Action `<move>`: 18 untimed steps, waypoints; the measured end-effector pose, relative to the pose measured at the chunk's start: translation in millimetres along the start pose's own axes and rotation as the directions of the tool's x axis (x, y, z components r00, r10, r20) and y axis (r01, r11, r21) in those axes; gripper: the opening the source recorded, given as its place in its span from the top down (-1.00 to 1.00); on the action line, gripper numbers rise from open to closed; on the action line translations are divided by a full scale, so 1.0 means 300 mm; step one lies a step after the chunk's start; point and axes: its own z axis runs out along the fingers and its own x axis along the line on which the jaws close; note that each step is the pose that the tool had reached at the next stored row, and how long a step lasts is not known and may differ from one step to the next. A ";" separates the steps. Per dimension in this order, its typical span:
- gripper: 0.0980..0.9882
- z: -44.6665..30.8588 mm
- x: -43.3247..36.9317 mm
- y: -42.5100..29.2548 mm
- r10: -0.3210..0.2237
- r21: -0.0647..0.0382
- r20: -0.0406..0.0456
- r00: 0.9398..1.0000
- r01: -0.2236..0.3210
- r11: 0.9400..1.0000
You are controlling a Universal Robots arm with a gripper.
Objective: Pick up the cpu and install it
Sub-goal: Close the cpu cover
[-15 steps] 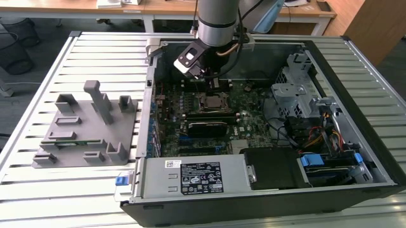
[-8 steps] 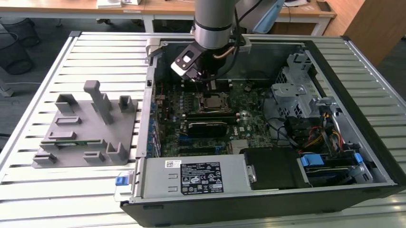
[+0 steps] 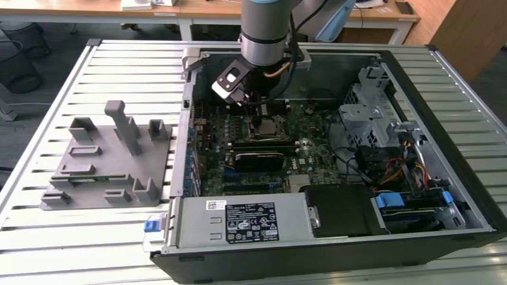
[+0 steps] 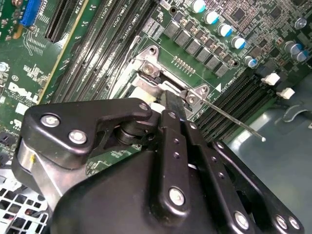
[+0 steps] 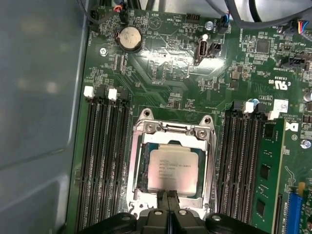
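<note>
**Desk:** 1 question first: how far along are you?

**Me:** Far, by my reading. From the exterior view's left: the grey fixture [image 3: 87,133] has a green memory stick [image 3: 89,177] lying in 1 low slot. To its right is the open computer case [image 3: 317,261], and my arm reaches down into it over the motherboard [image 3: 313,127].

**Desk:** And the cpu?

**Me:** In the first wrist view the cpu [image 5: 171,168] lies flat, metal top up, inside the socket frame [image 5: 132,161], with banks of memory slots [image 5: 105,161] on either side. So I judge the pick-up done and the chip seated.

**Desk:** What is the claw doing?

**Me:** The gripper [image 5: 168,194] has its 2 fingers pressed together, with nothing visible between them. The tips are right at the chip's near edge, though I cannot tell if they touch it.

**Desk:** Locked in?

**Me:** I can't confirm that. In the second wrist view a thin wire lever [image 4: 234,122] sticks out past the frame, so latching may be left. Furthest right, the case holds the metal drive cage [image 3: 372,113].
</note>
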 end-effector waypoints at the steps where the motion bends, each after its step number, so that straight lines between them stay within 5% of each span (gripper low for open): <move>1: 0.98 0.004 0.000 0.000 0.000 0.000 0.000 1.000 0.000 1.000; 18: 0.98 0.034 -0.002 0.015 0.000 0.000 -0.001 1.000 0.000 1.000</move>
